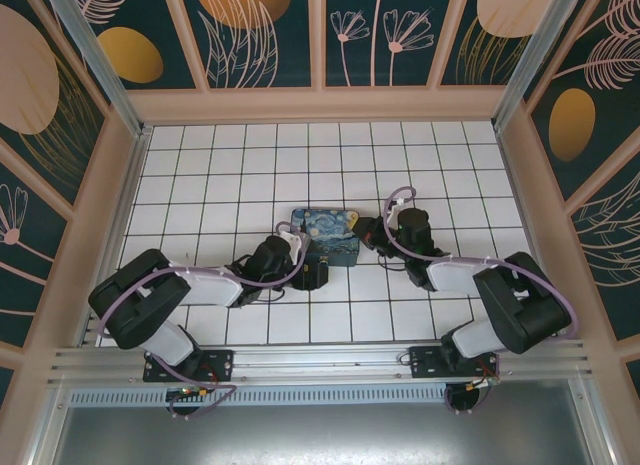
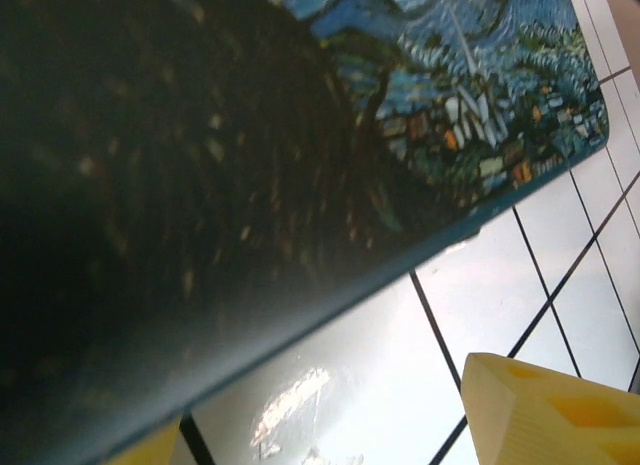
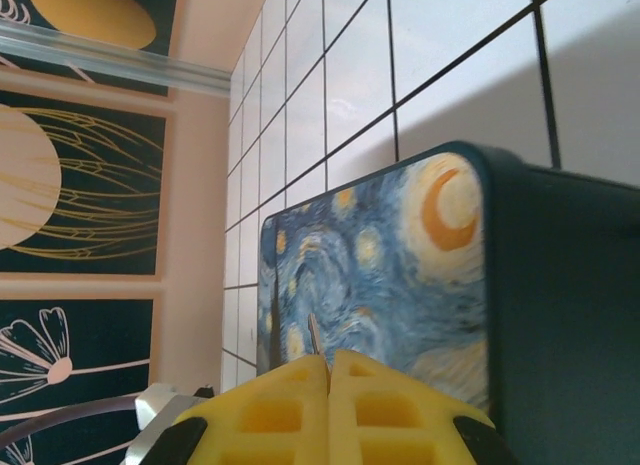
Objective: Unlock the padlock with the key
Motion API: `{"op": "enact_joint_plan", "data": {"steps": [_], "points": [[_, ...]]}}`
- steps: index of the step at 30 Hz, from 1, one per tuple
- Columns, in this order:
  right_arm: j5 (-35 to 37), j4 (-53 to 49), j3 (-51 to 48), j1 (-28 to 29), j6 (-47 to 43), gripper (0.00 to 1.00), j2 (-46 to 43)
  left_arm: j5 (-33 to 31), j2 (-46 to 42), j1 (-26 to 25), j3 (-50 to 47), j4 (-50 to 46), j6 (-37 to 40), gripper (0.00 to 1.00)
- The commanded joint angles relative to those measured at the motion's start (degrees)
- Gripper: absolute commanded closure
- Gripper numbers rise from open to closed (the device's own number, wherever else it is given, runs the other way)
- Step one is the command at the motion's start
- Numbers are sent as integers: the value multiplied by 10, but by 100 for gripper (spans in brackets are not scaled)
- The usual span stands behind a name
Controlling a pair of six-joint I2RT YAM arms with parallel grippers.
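Item: key point(image 3: 314, 335), pinched in the closed right tool point(image 3: 328, 360), over the painted box point(image 1: 322, 235).
Left tool point(image 2: 320, 410) gapes, empty, at the box edge; I'd hold the blade square and ease it into the padlock's keyhole unforced.

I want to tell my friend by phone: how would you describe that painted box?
Find the middle of the white tiled floor, where the left arm and right arm nearly meet. The box lies between their tips. Unlike the plain tiles and arms beside it, it bears a swirling blue night sky with yellow stars and a crescent moon.
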Motion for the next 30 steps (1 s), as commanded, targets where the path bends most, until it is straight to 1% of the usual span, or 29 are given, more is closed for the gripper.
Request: {"op": "enact_joint_plan", "data": {"steps": [1,8,20,25,26,30], "points": [[-21,47,11,-11,-2,100,18,-20,21,-2,14,40,22,27],[-36,69,30,-20,3,100,59,-46,40,-2,26,59,33,27],[-40,97,30,-20,13,100,90,-54,73,-3,29,100,77,27],[-40,100,30,-20,15,100,96,-33,79,-2,32,117,86,27],[-40,101,30,-20,16,100,96,-28,95,-2,32,122,86,28],[-39,100,30,-20,15,100,97,-3,94,-3,22,158,73,28]]}}
